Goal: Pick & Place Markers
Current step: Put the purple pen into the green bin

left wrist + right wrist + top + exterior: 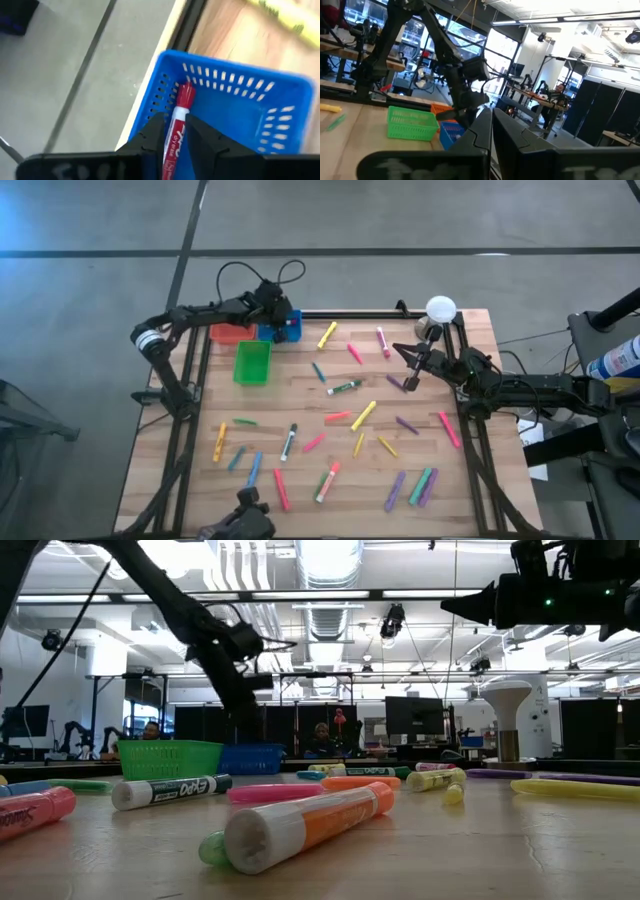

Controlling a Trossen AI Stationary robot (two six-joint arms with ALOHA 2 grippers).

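left gripper (pixel 176 136) over the blue bin (pixel 280 112) upper left, closing empty above a red marker (pixel 179 125) (green bin (pixel 252 362) just beside), right gripper (pixel 413 366) pinched empty right of centre, markers (pixel 340 418) strewn everywhere below

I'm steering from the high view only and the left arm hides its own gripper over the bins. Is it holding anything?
Observer: No. The left wrist view shows the left gripper closing empty above a red marker, a white barrel with a red cap.
Operator: Which bin is under it?
Observer: The blue bin; the marker lies inside it.
Operator: And the right gripper?
Observer: The right gripper is raised above the table; its wrist view shows the fingers together with nothing between them.
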